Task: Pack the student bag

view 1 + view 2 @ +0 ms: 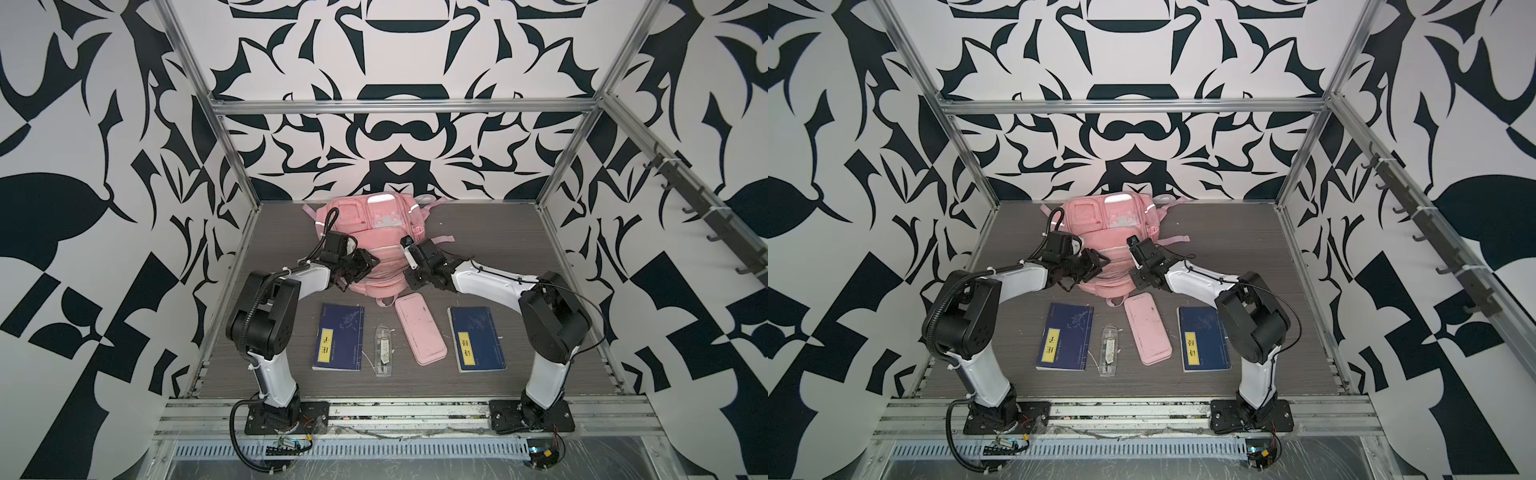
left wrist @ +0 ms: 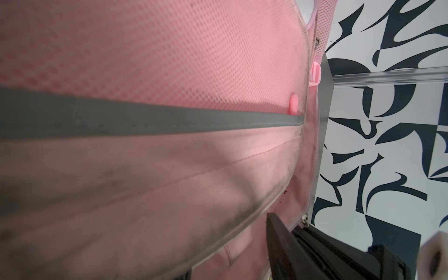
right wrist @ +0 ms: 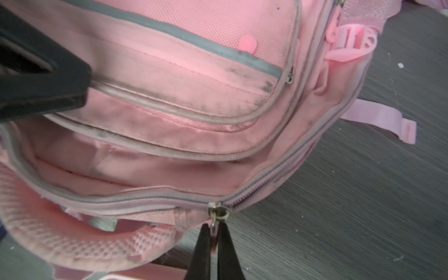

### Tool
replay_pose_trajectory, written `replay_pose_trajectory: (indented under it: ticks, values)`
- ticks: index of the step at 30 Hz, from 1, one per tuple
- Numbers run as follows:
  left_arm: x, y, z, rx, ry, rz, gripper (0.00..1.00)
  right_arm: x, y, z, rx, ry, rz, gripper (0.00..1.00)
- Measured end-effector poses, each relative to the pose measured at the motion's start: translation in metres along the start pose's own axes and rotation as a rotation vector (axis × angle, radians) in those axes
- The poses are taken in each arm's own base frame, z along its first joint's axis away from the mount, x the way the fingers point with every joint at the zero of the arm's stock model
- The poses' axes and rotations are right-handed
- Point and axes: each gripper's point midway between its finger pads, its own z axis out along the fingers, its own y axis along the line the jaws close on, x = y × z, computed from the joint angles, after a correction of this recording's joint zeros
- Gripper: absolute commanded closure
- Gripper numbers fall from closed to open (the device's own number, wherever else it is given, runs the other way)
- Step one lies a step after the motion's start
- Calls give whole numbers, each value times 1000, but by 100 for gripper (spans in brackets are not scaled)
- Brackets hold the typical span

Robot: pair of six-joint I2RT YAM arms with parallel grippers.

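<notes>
top views / bag: the student bag, a big soft pink fabric backpack with zip pockets and a clear plastic panel, lies toward the back of the grey wood-grain table. Front pockets face up, top handle points toward the arms.
top views / grippers: the left gripper sits over the bag's left side. The right gripper is at its near right edge.
top views / other stuff: there's a row on the table in front of the bag. First a dark blue book with a yellow label, then a small clear plastic case. Next a flat pink oblong pencil case, tilted, with its far end just beside the bag's handle. Last a second dark blue book.
left wrist view / bag: the lens is jammed right up against the bag, so it's mostly blurry pink mesh, a grey reflective strip and grubby piping.
left wrist view / left jaws: only one black finger shows, lying against the fabric. Might be pinching a pocket edge, but honestly can't tell whether it's gripping or just resting.
right wrist view / right jaws: clenched tight on the little metal zip pull of the main compartment.
right wrist view / zip: on the table side of the slider the teeth are closed. On the other side the compartment gapes and pink lining shows.
right wrist view / left gripper: its black finger presses on the piped rim of a front pocket.
</notes>
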Motion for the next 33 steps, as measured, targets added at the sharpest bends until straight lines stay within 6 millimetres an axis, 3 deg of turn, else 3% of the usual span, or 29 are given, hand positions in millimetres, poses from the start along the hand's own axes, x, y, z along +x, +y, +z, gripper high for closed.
replay_pose_trajectory:
  ticks: [8,18,33]
  values:
    - [-3,-3,0,12,-12,-23,52,-1,28,-7,-147,50,-1,100]
    - [-5,-5,0,18,-23,-41,52,-6,102,-6,-386,119,3,100]
    - [-16,-8,15,17,-15,-61,52,-16,124,1,-522,160,163,100]
